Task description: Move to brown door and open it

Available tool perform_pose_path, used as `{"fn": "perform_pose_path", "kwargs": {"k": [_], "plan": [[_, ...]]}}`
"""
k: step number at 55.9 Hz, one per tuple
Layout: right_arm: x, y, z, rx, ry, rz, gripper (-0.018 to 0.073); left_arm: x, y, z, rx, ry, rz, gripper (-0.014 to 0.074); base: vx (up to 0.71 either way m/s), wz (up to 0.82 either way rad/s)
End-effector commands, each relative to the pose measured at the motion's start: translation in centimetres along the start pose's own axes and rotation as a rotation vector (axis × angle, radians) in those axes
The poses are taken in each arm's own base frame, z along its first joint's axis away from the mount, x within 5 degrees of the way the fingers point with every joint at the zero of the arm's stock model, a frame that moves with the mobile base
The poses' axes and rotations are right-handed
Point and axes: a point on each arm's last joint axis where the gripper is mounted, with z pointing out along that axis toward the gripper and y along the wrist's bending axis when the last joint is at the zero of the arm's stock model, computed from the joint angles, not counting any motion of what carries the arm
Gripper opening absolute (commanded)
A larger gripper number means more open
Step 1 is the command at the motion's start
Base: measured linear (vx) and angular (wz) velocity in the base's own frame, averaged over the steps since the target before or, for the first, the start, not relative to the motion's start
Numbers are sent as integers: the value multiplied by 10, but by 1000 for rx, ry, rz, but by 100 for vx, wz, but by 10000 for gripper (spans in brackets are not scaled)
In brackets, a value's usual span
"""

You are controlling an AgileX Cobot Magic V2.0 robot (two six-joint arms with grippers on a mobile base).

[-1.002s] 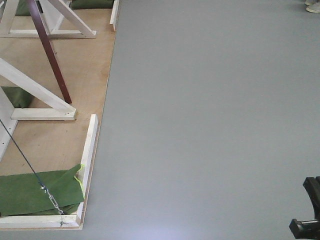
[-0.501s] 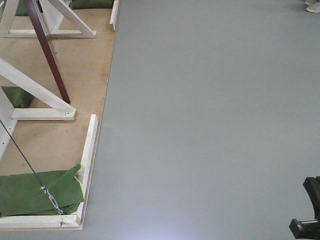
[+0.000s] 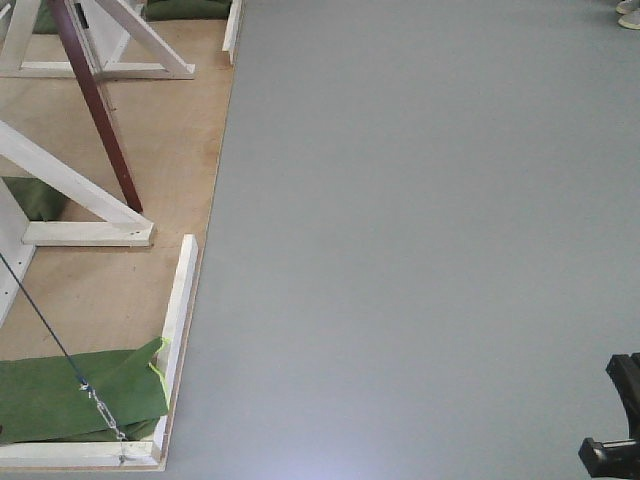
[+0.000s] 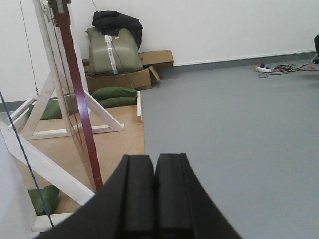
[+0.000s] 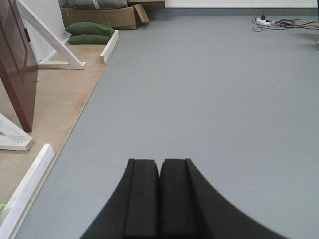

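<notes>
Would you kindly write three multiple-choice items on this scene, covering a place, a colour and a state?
1. In the front-facing view, where is the glossy reddish-brown wooden door?
A) upper left, over the plywood platform
B) lower right
C) centre

2. What colour are the stuffed fabric sandbags near the white wooden frame braces?
A) red
B) green
C) blue

3. How are the black left gripper and black right gripper?
A) wide open
B) holding keys
C) shut, empty

Answers: 1 A, the door slants there; 2 B, both wrist views show green; 3 C, each is closed on nothing.
</notes>
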Motion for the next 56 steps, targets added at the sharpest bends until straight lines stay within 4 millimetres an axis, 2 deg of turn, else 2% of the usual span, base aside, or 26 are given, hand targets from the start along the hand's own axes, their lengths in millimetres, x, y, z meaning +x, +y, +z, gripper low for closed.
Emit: {"fn": "perform_pose_path", "kwargs": {"k": [1, 56], "plan": [[-6, -1, 0, 8, -79, -15, 0, -14, 0, -3, 0, -115, -4, -4, 13, 2], [-6, -1, 0, 9, -82, -15, 0, -14, 0, -3, 0, -115, -4, -4, 25, 2]]}}
